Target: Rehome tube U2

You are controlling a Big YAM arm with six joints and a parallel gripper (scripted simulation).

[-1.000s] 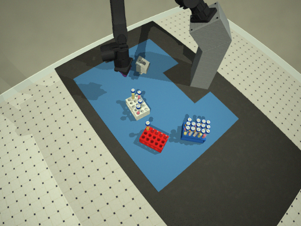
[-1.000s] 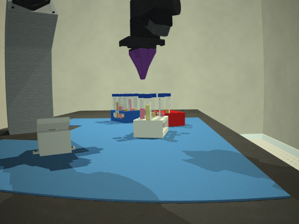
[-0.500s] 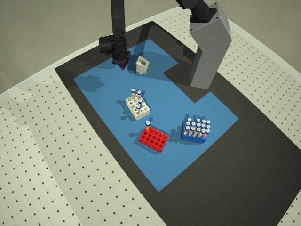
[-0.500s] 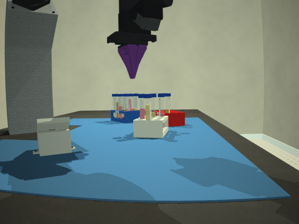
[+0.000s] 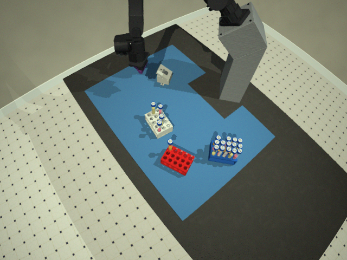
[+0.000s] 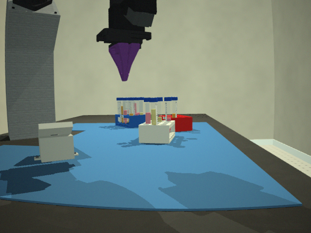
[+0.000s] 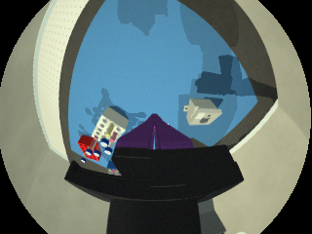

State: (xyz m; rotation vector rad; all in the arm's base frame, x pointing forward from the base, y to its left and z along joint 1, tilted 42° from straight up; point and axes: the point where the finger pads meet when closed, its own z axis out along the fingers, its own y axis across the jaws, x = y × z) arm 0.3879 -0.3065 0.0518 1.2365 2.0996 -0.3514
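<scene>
The claw (image 6: 124, 78) hangs high above the blue mat (image 6: 155, 175), its purple fingers pinched to a point on nothing, with the grey DONE button box (image 6: 55, 141) low off to one side. Beyond and below it, a lone tube (image 5: 169, 143), presumably U2, stands in the red quarantine rack (image 5: 177, 161); its cap lettering is unreadable. A descent slightly off line could clip the box's edge rather than press the button.
</scene>
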